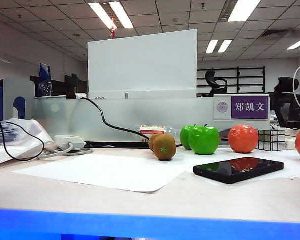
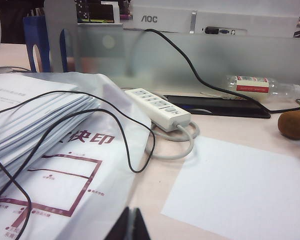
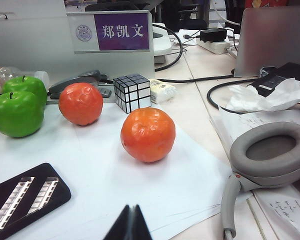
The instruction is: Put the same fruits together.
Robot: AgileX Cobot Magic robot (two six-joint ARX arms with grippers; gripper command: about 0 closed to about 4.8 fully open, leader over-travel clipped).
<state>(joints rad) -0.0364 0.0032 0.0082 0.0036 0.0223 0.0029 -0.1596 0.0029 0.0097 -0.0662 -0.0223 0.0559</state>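
Observation:
Two brown kiwis (image 1: 164, 146) sit side by side at mid-table, one (image 2: 294, 124) also showing in the left wrist view. Right of them stand two green apples (image 1: 204, 139) (image 3: 17, 113), touching each other. One orange-red fruit (image 1: 243, 138) (image 3: 80, 103) rests near the apples, the other (image 3: 148, 134) lies apart, nearer my right gripper. My left gripper (image 2: 132, 224) is shut and empty, held level well above the table top, far from the kiwis. My right gripper (image 3: 132, 221) is shut and empty above the white sheet, short of the nearer orange-red fruit. Neither gripper shows in the exterior view.
A mirror puzzle cube (image 3: 132, 92) stands between the orange-red fruits. A black phone (image 1: 237, 169) lies on the white paper (image 1: 105, 172). A power strip (image 2: 157, 108) with cables, a plastic bottle (image 2: 255, 85) and a paper stack (image 2: 35, 125) are on the left. Grey headphones (image 3: 270, 160) lie at the right.

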